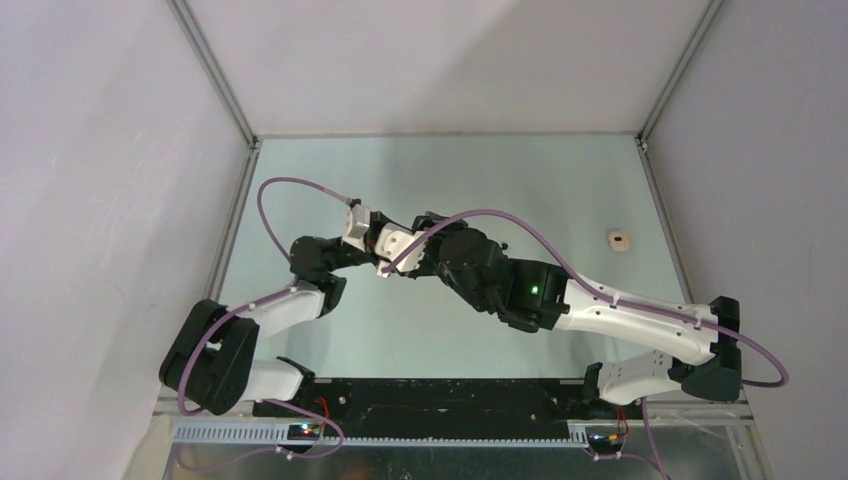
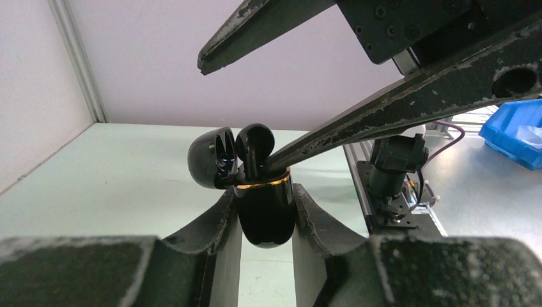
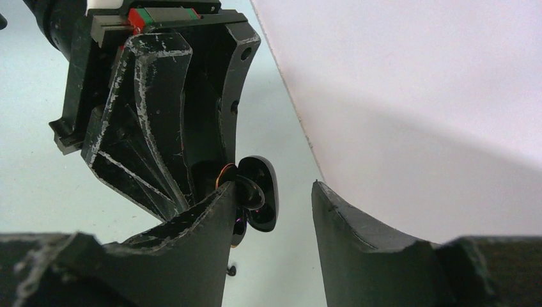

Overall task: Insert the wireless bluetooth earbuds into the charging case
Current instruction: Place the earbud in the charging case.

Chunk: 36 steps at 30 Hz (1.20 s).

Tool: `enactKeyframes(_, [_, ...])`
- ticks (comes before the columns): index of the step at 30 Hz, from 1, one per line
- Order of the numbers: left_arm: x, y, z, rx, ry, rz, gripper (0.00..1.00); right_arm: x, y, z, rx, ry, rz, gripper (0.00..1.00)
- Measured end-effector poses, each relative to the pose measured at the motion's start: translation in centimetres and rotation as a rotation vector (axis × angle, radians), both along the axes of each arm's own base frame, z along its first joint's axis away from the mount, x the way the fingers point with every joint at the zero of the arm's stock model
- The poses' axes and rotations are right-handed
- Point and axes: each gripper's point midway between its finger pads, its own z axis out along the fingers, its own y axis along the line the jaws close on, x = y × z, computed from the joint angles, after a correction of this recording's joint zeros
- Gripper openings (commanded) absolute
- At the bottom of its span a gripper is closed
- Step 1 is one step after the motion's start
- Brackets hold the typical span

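My left gripper (image 2: pixel 263 193) is shut on a glossy black charging case (image 2: pixel 263 217) with a gold rim, holding it upright above the table. Its lid (image 2: pixel 211 158) hangs open to the left. A black earbud (image 2: pixel 254 143) stands up out of the case's top. My right gripper (image 3: pixel 273 187) is open with nothing between its fingers. In the left wrist view its lower finger (image 2: pixel 383 115) touches the case rim beside the earbud, and its upper finger (image 2: pixel 255 29) is well above. The right wrist view has the open lid (image 3: pixel 268 185) just beside the gripper's left fingertip.
A small off-white object (image 1: pixel 620 240) lies on the pale green table (image 1: pixel 560 180) at the right. A tiny dark item (image 3: pixel 231 270) lies on the table below the case. White walls close the back and sides. A blue bin (image 2: pixel 514 131) sits beyond the table's edge.
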Motion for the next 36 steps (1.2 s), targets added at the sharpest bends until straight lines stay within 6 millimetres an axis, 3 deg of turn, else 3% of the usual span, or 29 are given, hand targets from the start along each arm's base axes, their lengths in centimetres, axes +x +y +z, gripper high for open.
enactKeyframes(30, [-0.1,0.5,0.5,-0.028,0.002,0.015,0.00,-0.7,1.1,1.0,-0.031,0.052,0.061,0.65])
enactKeyframes(36, [0.6,1.0,1.8,-0.076,-0.011,0.067,0.00,-2.2,1.7,-1.5,-0.120,0.107,0.138,0.66])
